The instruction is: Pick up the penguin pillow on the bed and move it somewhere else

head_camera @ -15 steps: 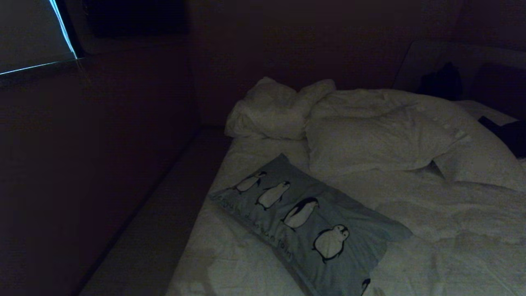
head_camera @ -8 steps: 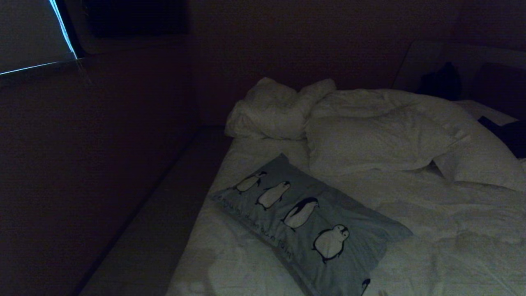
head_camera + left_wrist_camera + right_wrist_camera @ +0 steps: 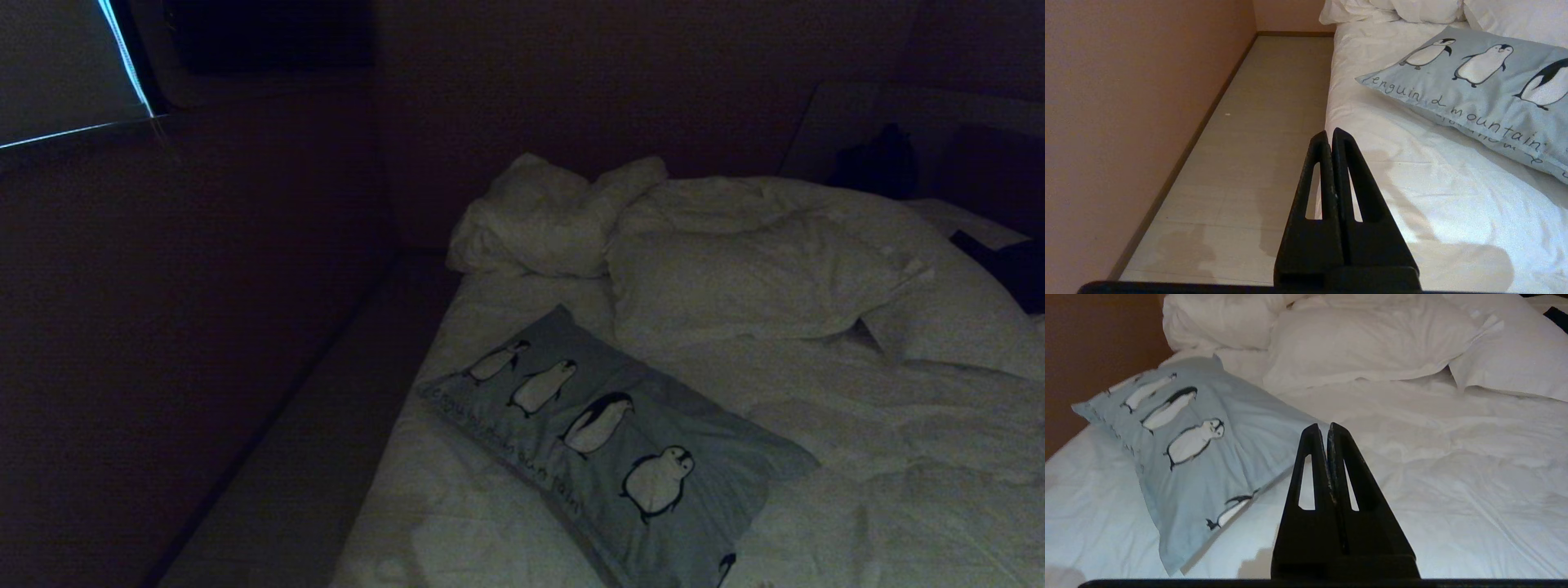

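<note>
Both grippers have their dark fingers pressed flat together and carry nothing. Seen from its own wrist camera, the left gripper (image 3: 1329,132) hangs over the bed's left edge, where the white sheet meets the pale floor (image 3: 1257,134) that runs along a reddish-brown wall (image 3: 1126,102). The right gripper (image 3: 1322,428) hovers above the bed (image 3: 1453,465), pointing toward the near end of the penguin pillow (image 3: 1200,441), not touching it. Neither arm appears in the head view.

On the left half of the bed (image 3: 857,441) the penguin pillow (image 3: 620,449) lies flat and slantwise, one corner aimed at the head of the bed, the other end running off toward the foot. Its light blue-grey cover shows a row of black-and-white penguins, and beneath them, along the long side facing the bed's left edge, a line of dark handwriting. In the left wrist view it reads "Penguin & mountain"; the rest runs out of sight. A fainter second line under it is too small to make out.

At the head of the bed a bunched white duvet (image 3: 547,216) sits in the left corner, with a plain white pillow (image 3: 751,278) just beside it and a second white pillow (image 3: 955,318) farther right. The far corner of the penguin pillow lies close to the first white pillow. Something dark (image 3: 1012,269) rests at the bed's right edge; I cannot tell what it is.
</note>
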Tool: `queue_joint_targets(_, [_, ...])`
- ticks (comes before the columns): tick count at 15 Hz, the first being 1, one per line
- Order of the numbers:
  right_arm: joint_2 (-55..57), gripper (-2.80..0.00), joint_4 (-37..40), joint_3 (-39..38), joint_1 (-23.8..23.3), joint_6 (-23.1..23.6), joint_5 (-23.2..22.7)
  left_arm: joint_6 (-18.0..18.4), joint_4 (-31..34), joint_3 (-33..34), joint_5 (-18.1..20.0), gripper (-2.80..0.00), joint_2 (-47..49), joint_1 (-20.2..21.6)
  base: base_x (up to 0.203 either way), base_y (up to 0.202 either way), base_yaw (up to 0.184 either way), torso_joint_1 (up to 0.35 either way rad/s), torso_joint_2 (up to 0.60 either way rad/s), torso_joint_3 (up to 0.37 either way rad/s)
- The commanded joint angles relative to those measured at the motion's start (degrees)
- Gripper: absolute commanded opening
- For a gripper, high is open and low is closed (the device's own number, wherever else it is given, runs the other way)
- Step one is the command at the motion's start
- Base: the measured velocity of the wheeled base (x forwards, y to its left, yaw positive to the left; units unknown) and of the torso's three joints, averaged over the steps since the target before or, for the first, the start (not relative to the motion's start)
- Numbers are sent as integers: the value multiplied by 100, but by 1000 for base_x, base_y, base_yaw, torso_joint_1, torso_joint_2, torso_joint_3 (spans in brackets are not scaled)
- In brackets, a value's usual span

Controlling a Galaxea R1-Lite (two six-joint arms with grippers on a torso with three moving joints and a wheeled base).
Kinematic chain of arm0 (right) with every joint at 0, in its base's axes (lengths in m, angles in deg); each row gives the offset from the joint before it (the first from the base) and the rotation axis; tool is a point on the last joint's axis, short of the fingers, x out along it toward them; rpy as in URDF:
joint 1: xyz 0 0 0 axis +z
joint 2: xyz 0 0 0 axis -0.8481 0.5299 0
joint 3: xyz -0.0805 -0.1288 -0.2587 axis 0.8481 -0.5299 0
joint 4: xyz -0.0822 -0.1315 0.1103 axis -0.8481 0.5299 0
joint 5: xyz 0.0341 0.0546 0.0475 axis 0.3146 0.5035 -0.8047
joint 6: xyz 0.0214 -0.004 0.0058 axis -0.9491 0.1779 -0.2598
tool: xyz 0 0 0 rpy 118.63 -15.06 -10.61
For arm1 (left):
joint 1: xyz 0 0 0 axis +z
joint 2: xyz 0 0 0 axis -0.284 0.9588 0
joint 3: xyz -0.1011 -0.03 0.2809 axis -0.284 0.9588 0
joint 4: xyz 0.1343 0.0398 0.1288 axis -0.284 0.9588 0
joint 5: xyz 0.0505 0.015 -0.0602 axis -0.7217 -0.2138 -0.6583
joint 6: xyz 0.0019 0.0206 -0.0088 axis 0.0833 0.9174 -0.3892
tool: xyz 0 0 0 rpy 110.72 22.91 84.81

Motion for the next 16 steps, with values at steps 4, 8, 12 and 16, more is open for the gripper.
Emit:
queue_joint_targets(4, [4,-280,542,-37,-5,239,-17,-2,-1,9,-2,-280,-2,2,0,0,0,0,0,0])
queue_joint_targets(8, [-7,-280,536,-37,2,219,-25,-2,-1,9,-2,-280,-2,2,0,0,0,0,0,0])
queue_joint_targets(12, [-5,-280,545,-37,2,107,19,-2,-1,9,-2,-280,-2,2,0,0,0,0,0,0])
queue_joint_targets(16, [-5,-280,545,-37,2,105,10,-2,-1,9,-2,-280,-2,2,0,0,0,0,0,0])
